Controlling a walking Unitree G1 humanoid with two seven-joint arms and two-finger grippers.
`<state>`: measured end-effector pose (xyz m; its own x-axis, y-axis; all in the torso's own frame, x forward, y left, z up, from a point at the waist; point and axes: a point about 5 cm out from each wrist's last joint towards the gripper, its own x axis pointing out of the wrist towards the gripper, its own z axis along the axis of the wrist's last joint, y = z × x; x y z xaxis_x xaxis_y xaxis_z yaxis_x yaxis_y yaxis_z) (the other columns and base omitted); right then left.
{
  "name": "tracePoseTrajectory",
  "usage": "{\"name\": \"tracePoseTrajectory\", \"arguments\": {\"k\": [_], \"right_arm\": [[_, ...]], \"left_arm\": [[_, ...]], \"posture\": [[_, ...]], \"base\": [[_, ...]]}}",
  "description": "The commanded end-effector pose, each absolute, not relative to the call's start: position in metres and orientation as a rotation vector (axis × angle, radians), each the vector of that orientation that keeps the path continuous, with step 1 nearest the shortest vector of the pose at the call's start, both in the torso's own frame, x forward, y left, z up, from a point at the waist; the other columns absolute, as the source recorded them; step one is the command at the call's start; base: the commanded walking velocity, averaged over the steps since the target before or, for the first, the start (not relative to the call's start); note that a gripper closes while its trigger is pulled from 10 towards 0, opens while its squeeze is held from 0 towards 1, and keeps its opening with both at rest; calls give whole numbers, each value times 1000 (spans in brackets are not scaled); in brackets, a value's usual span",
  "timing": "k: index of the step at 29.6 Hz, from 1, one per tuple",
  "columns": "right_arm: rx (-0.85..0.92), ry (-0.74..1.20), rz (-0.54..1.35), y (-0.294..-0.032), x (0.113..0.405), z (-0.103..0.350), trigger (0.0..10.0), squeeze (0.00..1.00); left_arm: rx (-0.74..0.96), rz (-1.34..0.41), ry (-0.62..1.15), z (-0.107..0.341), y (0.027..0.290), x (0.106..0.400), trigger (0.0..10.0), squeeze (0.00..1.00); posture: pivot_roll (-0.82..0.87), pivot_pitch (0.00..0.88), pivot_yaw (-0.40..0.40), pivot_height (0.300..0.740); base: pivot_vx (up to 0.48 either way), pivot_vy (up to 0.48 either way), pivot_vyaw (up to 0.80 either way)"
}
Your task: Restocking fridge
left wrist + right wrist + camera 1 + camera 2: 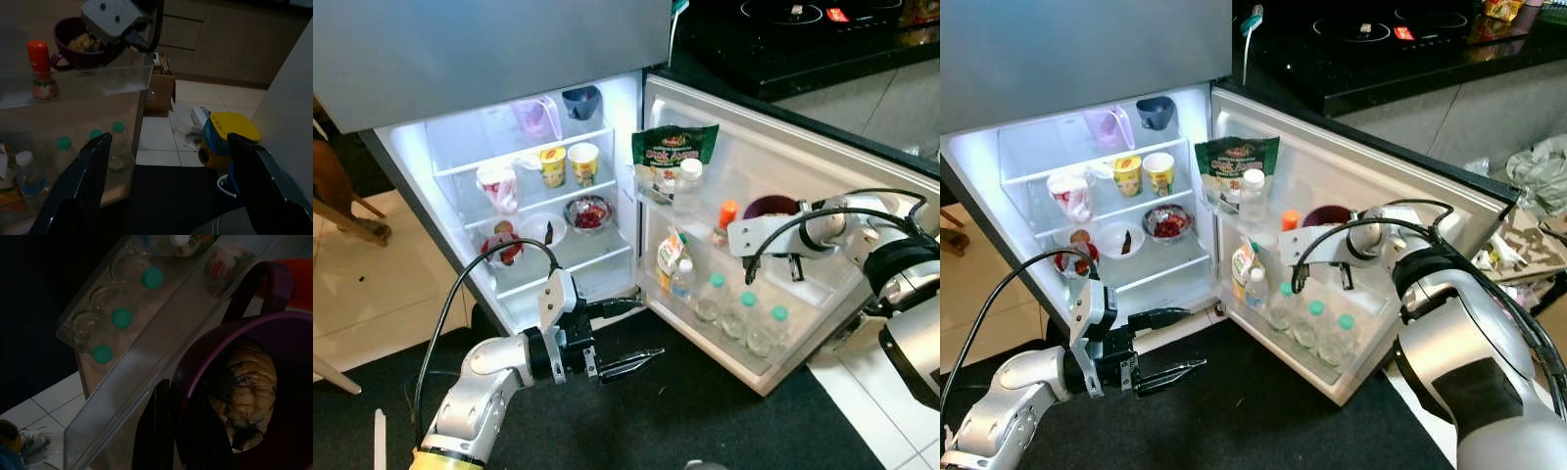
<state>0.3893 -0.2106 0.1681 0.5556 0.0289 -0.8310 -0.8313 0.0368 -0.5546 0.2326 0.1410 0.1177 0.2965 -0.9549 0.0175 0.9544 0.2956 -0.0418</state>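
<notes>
We are setting a dark purple mug holding a pastry on the fridge door's upper shelf, our right gripper pinching its rim; our left gripper is hanging empty, spread.

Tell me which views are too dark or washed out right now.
Eye views: sharp, but the fridge interior glares white around the shelves. Left wrist view: dim, door bottles readable. Right wrist view: darkest, purple bowl murky, black void beside the door.
</notes>
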Motion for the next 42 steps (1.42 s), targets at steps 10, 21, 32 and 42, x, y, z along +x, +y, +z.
{"name": "tracePoseTrajectory", "arguments": {"k": [10,21,32,42], "right_arm": [[-1328,790,774,-209,388,166,0,0],[-1327,758,754,-203,393,173,10000,125],[-1322,694,649,-208,399,189,10000,0],[-1248,665,794,-209,398,218,10000,0]], "left_arm": [[-41,-1274,46,117,144,224,10000,0],[-41,-1275,50,119,143,222,10000,0],[-37,-1270,40,121,142,227,10000,0],[-33,-1284,20,123,138,234,10000,0]], "posture": [[-56,100,-17,740],[-53,109,-18,740],[-55,92,-16,740],[-64,51,-15,740]], "base": [[0,0,0],[0,0,0],[0,0,0],[0,0,0]]}}
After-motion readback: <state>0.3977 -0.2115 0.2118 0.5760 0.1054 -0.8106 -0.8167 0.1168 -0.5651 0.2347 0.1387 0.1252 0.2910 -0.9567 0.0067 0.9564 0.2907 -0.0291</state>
